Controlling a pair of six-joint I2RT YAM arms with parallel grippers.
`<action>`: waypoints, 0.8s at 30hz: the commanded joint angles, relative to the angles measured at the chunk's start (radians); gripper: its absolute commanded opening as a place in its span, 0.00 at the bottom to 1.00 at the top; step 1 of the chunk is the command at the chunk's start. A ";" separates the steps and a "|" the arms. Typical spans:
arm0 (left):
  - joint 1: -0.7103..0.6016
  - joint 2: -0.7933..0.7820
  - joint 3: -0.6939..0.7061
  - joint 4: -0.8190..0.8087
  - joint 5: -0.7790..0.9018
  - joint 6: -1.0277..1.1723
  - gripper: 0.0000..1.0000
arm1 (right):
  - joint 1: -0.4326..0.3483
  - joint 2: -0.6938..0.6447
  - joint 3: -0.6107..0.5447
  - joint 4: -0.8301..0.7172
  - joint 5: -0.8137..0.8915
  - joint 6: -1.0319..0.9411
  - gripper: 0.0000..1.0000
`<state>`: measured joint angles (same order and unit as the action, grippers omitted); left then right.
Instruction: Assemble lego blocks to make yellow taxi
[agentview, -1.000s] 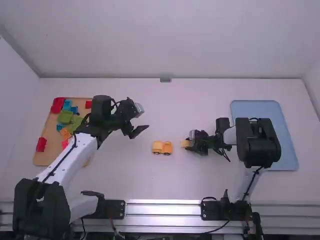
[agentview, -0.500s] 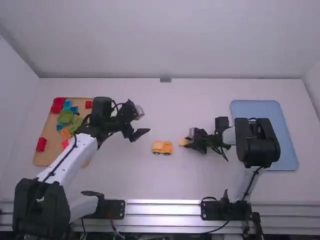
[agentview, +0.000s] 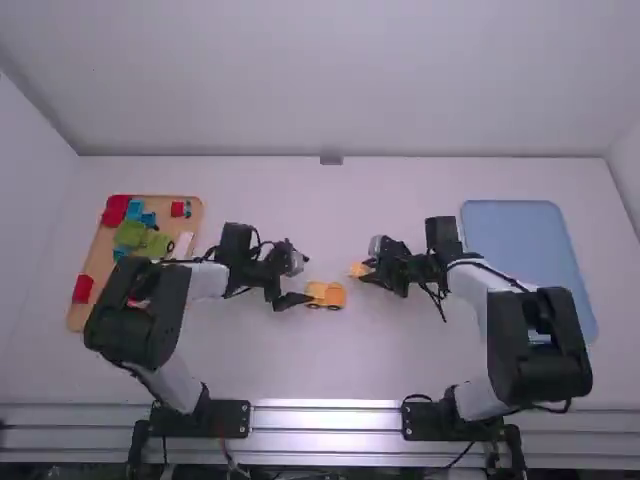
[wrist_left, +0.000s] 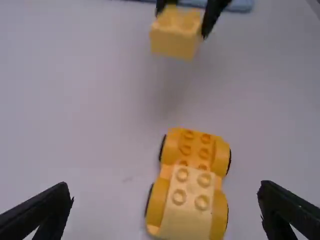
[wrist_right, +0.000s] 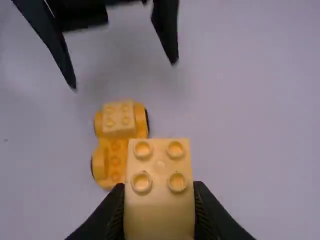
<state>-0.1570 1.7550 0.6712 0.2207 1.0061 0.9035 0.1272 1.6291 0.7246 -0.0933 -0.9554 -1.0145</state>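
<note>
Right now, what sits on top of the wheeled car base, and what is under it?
A pale yellow block covers one end of the wheeled car base; bare studs show at the other. What's underneath is hidden.

White table (agentview: 330, 365) with a tan tray (agentview: 103, 262) at left, blue tray (agentview: 525, 235) at right, yellow-orange wheeled block car (agentview: 325, 294) between.

The light yellow block (wrist_left: 173, 41) looks blurred, its far end hidden.

a pale block (wrist_left: 189, 215) sits atop the yellow wheeled base (wrist_left: 195, 145).
</note>
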 joint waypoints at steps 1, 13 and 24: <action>-0.029 0.056 0.002 0.027 0.050 0.062 0.99 | 0.052 -0.055 0.016 -0.026 0.058 0.053 0.16; -0.126 0.151 0.003 0.106 -0.108 0.062 0.99 | 0.181 -0.084 0.014 -0.047 0.113 0.122 0.16; -0.145 0.194 0.003 0.156 -0.153 0.025 0.80 | 0.182 0.026 -0.063 0.178 0.071 0.215 0.20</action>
<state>-0.3038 1.9354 0.6716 0.3767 0.8562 0.9390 0.3214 1.6218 0.6937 0.0772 -0.8379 -0.8356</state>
